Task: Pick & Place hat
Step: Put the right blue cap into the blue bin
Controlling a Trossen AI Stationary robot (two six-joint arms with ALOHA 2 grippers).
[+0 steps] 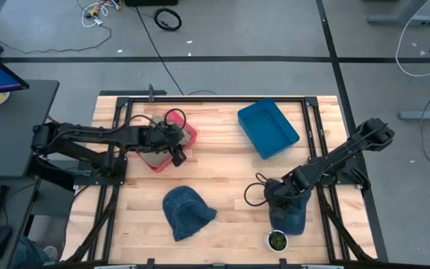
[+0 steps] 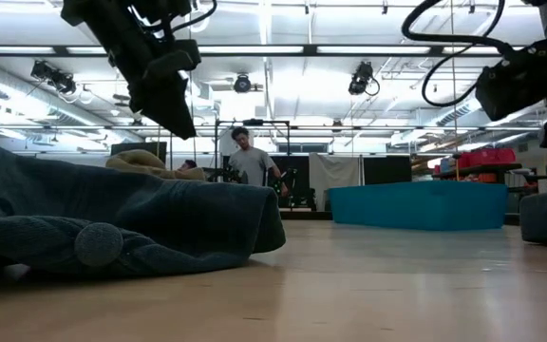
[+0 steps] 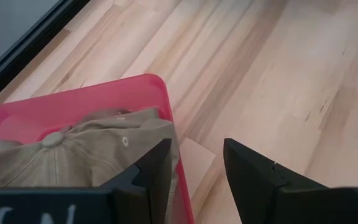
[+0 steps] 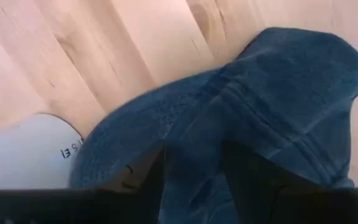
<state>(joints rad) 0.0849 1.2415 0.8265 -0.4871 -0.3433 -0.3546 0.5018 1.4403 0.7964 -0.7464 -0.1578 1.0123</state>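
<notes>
Two blue denim hats lie on the table. One hat [image 1: 187,211] sits near the front middle and fills the left of the low view [image 2: 112,223]. The other hat [image 1: 291,217] [image 4: 272,106] lies front right, under my right gripper [image 1: 278,198] [image 4: 197,180], which is open with its fingers over the crown. A tan cap [image 3: 73,149] lies in the red bin [image 1: 163,146] [image 3: 104,93]. My left gripper [image 1: 178,153] [image 3: 194,171] is open and hangs above the bin's corner, one finger over the cap and one outside the rim. My right gripper comes at the front-right blue hat's crown [image 4: 197,130] from above, with a fold of denim showing between the open fingers. Whether the fingers touch the cloth, I cannot tell. The hat rests on the table.
A blue bin [image 1: 267,127] [image 2: 421,204] stands at the far right of the table. A small round white container [image 1: 277,240] [image 4: 23,155] sits beside the right hat at the near edge. Bare wood lies between the bins and the hats. A person [image 2: 250,161] stands in the room behind.
</notes>
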